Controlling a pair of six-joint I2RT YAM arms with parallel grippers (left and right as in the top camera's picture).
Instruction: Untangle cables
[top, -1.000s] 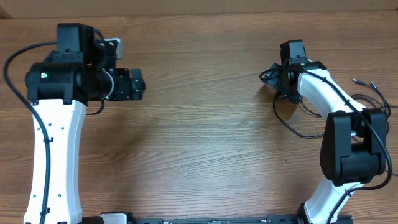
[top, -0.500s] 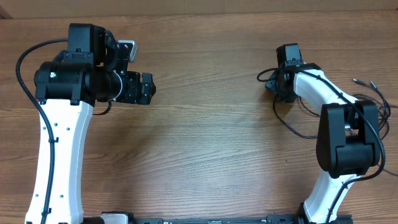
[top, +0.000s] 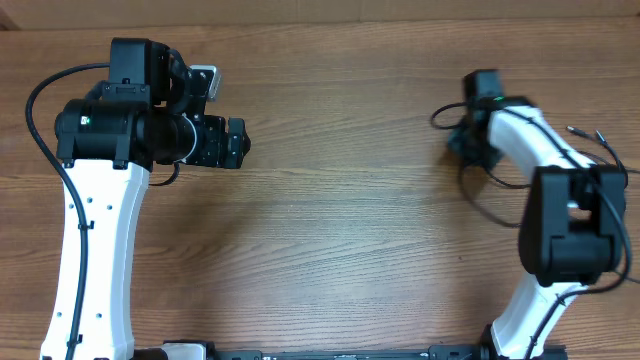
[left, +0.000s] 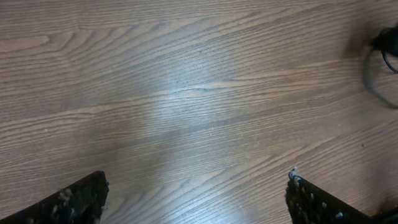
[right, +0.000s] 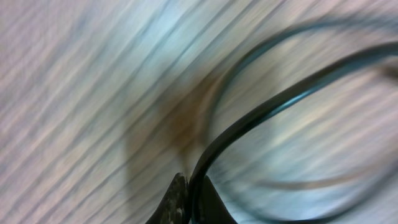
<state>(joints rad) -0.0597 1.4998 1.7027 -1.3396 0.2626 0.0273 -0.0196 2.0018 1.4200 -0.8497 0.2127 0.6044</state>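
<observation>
The cables (top: 500, 182) are thin black cords lying in loose loops at the right of the wooden table (top: 340, 200), under and around my right arm. Two small grey plug ends (top: 573, 129) lie at the far right. My right gripper (top: 470, 140) is shut on one black cable (right: 261, 118), which rises in a curve from between the closed fingertips (right: 179, 200); the right wrist view is blurred. My left gripper (top: 232, 143) hovers open over bare wood at the left, far from the cables. In the left wrist view its fingers (left: 78, 200) stand wide apart, and a bit of cable (left: 379, 56) shows at the top right.
The thicker black cables of the arms run along both white arm links (top: 95, 230). Bare wood lies between the two arms.
My right gripper has shut on a cable and shifted a little to the right, dragging the loops with it. The left arm moved right early on and has been still since.
</observation>
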